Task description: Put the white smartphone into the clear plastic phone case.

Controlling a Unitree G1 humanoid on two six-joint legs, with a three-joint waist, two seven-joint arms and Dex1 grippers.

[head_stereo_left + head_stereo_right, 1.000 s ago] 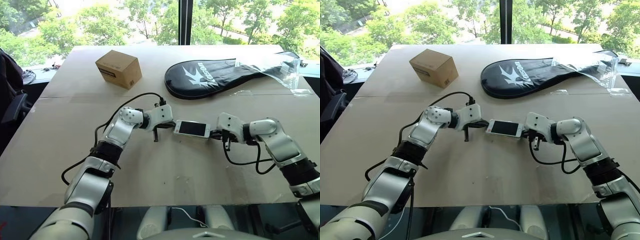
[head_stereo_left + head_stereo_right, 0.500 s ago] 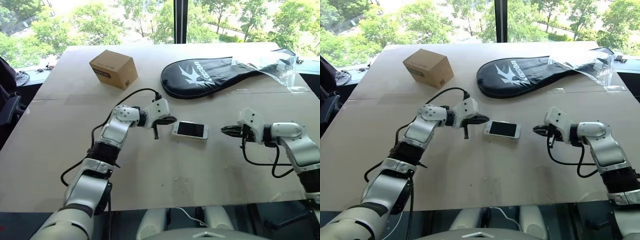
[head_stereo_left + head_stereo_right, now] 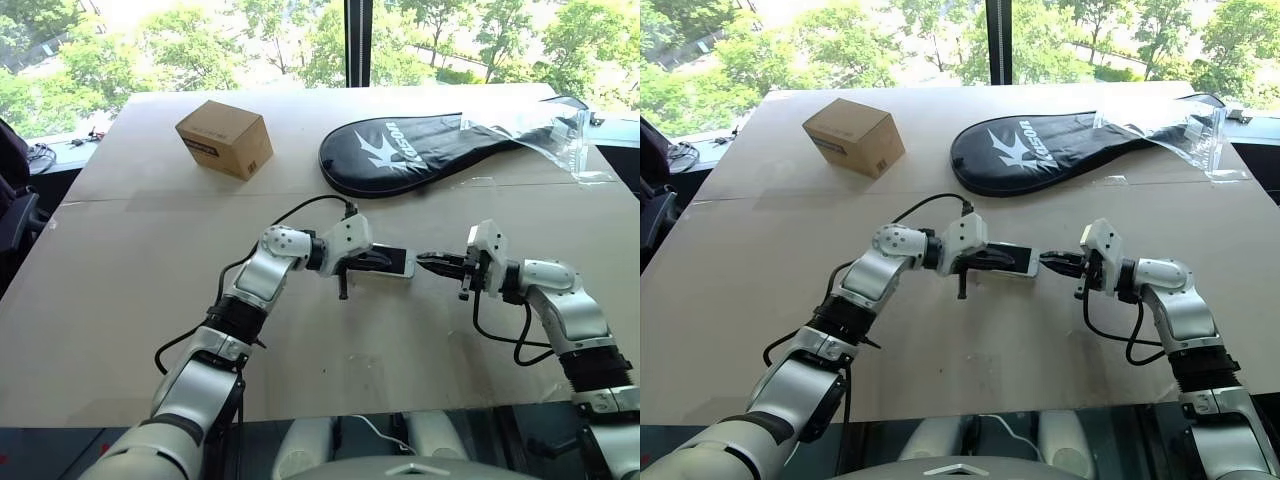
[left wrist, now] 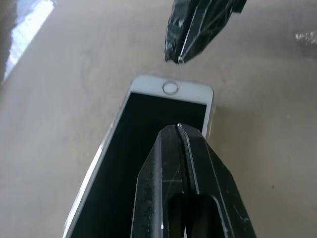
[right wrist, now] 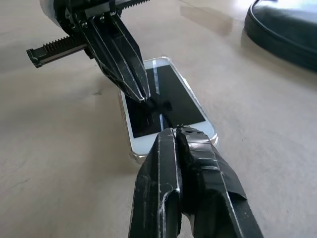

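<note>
Mid-tabletop point(image 3: 130, 290), well clear of every edge, the white smartphone point(image 3: 392, 263) lies flat, glossy black screen up. My left gripper point(image 4: 177, 127), fingers pressed together, hovers over the glass; my right gripper point(image 5: 174, 130), likewise closed, points at its rounded end.

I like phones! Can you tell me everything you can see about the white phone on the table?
The white smartphone lies flat, screen up, on the tan table. Its screen is black and off, with white ends and a round button at one end. A clear glinting rim runs round its edge. The left gripper, shut, is over the screen; whether it presses, I can't tell. The right gripper, shut, points at the button end, just off it.
</note>
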